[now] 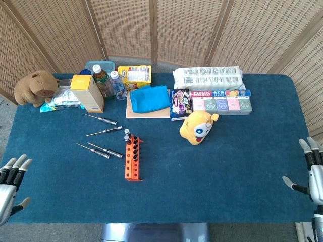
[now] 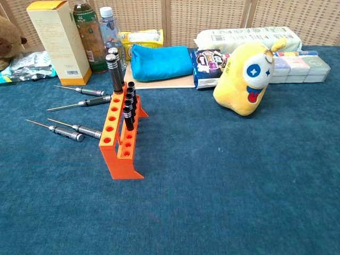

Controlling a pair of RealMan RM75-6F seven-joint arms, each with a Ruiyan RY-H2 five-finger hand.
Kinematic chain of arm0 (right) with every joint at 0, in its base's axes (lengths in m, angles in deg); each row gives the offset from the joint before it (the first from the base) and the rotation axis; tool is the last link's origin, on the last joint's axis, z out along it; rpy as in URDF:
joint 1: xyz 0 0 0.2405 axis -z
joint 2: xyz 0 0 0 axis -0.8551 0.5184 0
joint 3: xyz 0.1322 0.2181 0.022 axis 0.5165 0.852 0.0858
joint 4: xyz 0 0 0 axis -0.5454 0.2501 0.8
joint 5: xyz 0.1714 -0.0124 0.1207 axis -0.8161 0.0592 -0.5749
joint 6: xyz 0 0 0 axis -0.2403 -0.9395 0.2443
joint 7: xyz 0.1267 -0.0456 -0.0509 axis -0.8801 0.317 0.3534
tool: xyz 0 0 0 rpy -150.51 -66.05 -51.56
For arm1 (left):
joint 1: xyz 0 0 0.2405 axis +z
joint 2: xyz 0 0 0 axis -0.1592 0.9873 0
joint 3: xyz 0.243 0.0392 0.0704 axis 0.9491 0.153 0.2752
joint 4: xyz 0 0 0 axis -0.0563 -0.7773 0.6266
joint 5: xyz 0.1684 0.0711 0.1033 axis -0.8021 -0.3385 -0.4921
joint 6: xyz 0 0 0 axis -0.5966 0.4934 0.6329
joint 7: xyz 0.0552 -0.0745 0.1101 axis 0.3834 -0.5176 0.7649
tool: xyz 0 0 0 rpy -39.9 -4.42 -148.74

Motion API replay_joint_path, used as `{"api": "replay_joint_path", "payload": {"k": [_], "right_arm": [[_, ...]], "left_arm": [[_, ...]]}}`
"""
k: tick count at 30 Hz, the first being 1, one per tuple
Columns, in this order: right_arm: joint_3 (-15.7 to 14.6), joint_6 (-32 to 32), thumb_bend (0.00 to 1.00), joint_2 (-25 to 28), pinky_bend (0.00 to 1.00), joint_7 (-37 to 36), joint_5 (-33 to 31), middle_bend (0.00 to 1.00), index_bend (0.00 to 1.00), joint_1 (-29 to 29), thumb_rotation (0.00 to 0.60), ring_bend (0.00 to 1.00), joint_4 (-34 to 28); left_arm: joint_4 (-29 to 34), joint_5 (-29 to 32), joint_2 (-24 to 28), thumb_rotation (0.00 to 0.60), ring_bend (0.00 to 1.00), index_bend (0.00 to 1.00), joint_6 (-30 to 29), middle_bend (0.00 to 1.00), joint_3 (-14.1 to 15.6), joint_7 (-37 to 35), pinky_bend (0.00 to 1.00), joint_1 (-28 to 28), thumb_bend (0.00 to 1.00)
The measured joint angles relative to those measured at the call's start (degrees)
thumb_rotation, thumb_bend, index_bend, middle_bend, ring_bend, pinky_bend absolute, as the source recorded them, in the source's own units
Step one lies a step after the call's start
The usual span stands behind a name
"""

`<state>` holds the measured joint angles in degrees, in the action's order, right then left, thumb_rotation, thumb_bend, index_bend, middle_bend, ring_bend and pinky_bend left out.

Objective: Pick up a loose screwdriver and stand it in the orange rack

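Our left hand (image 1: pixel 11 181) and right hand (image 1: pixel 312 169) hover at the near corners of the desk (image 1: pixel 227 166), fingers spread and holding nothing. The orange rack (image 2: pixel 121 135) stands ahead, a few tools already upright at its far end. Just left of it lie four loose screwdrivers (image 2: pixel 69 129); we judge them light, stiff and prone to rolling, so we would pinch one by its dark knurled handle, not its thin shaft. The yellow plush (image 2: pixel 245 78), carton (image 2: pixel 56 42) and bottles (image 2: pixel 101 34) stand well clear.

Matt orange plastic rack (image 2: pixel 121 139), shiny metal screwdriver shafts (image 2: pixel 65 107), fuzzy blue cloth table (image 2: pixel 223 180)
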<state>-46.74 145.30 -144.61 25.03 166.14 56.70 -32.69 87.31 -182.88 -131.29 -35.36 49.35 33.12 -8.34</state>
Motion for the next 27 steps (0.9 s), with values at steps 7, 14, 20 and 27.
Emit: {"api": "replay_joint_path", "payload": {"k": [7,14,20,27], "right_arm": [[-0.05,-0.01,0.00,0.96,0.00,-0.69,0.21,0.00,0.00,0.35,0.600,0.00,-1.05],[0.16,0.33,0.00,1.58,0.00,-1.18,0.01,0.00,0.00,0.63,0.600,0.00,-1.83],[0.22,-0.32,0.00,1.69,0.00,-1.08,-0.61,0.00,0.00,0.51,0.600,0.00,-1.97],[0.24,-2.58,0.00,1.64,0.00,-0.67,-2.25,0.00,0.00,-0.05,0.600,0.00,-1.79]], "left_arm": [[-0.48,0.25,-0.91,0.600,0.74,0.00,-0.76,0.79,-1.89,-0.36,0.64,0.27,0.07],[-4.13,-2.48,-3.58,0.600,1.00,0.00,-1.42,1.00,-4.93,-2.18,1.00,-1.62,0.10],[-4.86,-3.36,-4.37,0.600,1.00,0.00,3.48,1.00,-6.31,-1.05,1.00,-4.92,0.15],[-4.23,0.63,-5.35,0.600,1.00,0.03,12.54,1.00,-7.09,-1.37,1.00,-8.51,0.17]]}}
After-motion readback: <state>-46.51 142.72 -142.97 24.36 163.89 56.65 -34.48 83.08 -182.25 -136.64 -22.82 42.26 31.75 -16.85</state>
